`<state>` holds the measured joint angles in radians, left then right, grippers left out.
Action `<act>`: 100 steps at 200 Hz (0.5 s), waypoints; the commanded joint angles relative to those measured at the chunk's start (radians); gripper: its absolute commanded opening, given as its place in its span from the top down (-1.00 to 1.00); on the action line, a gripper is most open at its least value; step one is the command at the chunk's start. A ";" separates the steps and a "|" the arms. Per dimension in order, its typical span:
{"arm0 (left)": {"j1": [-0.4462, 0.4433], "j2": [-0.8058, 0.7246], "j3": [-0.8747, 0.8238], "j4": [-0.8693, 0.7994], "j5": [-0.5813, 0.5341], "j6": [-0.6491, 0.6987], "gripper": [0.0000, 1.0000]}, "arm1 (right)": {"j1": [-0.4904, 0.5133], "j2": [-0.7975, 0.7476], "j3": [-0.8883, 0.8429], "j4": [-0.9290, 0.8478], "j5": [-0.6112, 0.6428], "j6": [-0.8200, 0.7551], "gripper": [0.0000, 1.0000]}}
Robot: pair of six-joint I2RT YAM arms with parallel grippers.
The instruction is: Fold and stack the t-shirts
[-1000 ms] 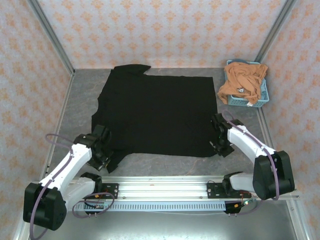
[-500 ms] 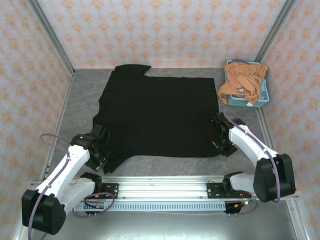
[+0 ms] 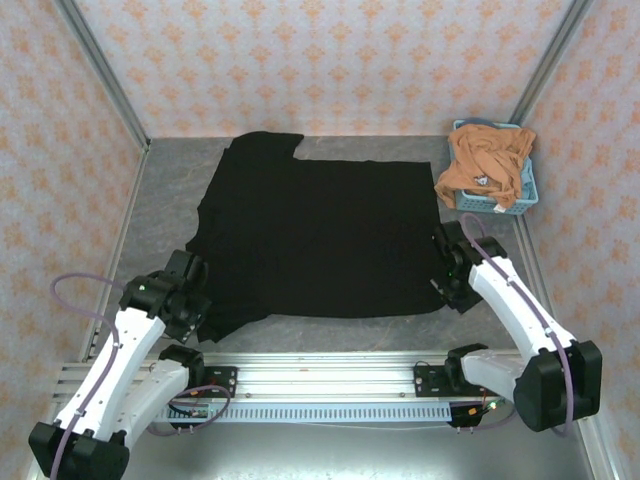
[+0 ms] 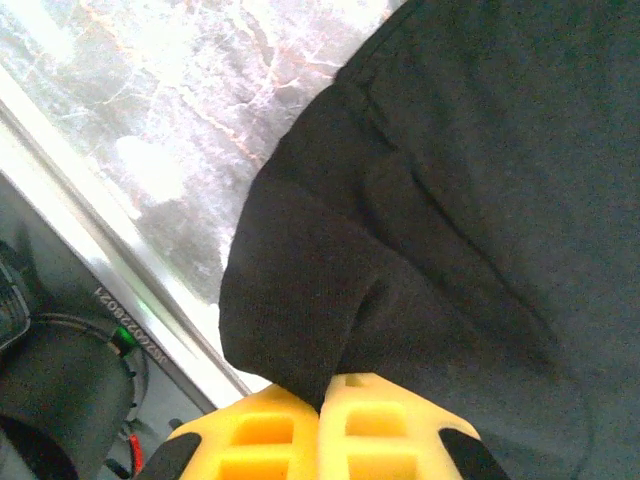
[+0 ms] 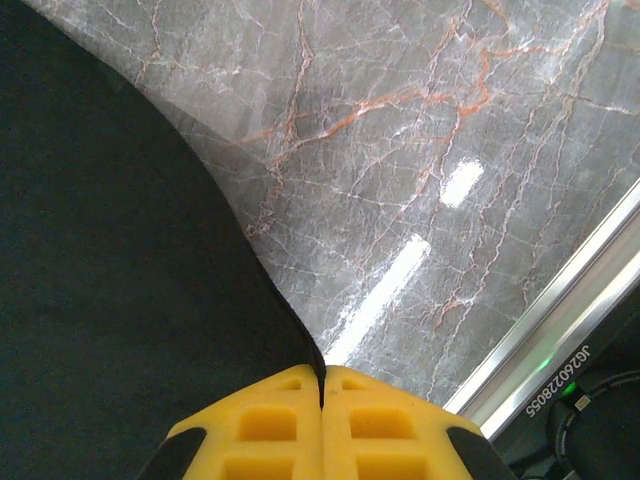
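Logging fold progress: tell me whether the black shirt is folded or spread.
Spread: the black shirt lies open across the table, left gripper and right gripper each pinching its near edge.

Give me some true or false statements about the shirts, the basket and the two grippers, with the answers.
1. The black shirt lies spread flat on the table. True.
2. The orange shirt is stacked on the black shirt. False: it lies bunched in the basket.
3. The left gripper is open above the table. False: it is shut on the black shirt's near left part.
4. The right gripper is shut on the black shirt's near right corner. True.
5. The basket stands at the far left. False: far right.
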<state>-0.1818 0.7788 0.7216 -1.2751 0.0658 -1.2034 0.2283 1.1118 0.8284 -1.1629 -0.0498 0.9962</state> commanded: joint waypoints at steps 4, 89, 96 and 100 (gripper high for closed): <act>-0.004 0.058 0.060 0.136 -0.036 0.021 1.00 | -0.008 0.023 -0.019 -0.012 -0.005 0.033 1.00; -0.002 0.532 0.484 0.262 -0.102 0.217 1.00 | -0.093 0.156 0.081 0.080 -0.030 0.051 1.00; -0.002 0.568 0.520 0.251 -0.116 0.233 1.00 | -0.098 0.171 0.098 0.087 -0.026 0.051 1.00; -0.002 0.586 0.537 0.250 -0.121 0.243 1.00 | -0.099 0.183 0.109 0.093 -0.024 0.050 1.00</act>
<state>-0.1818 1.2827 1.1511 -1.0145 0.0360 -1.0492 0.1444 1.2579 0.8642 -1.0897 -0.1223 1.0298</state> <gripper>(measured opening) 0.041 0.041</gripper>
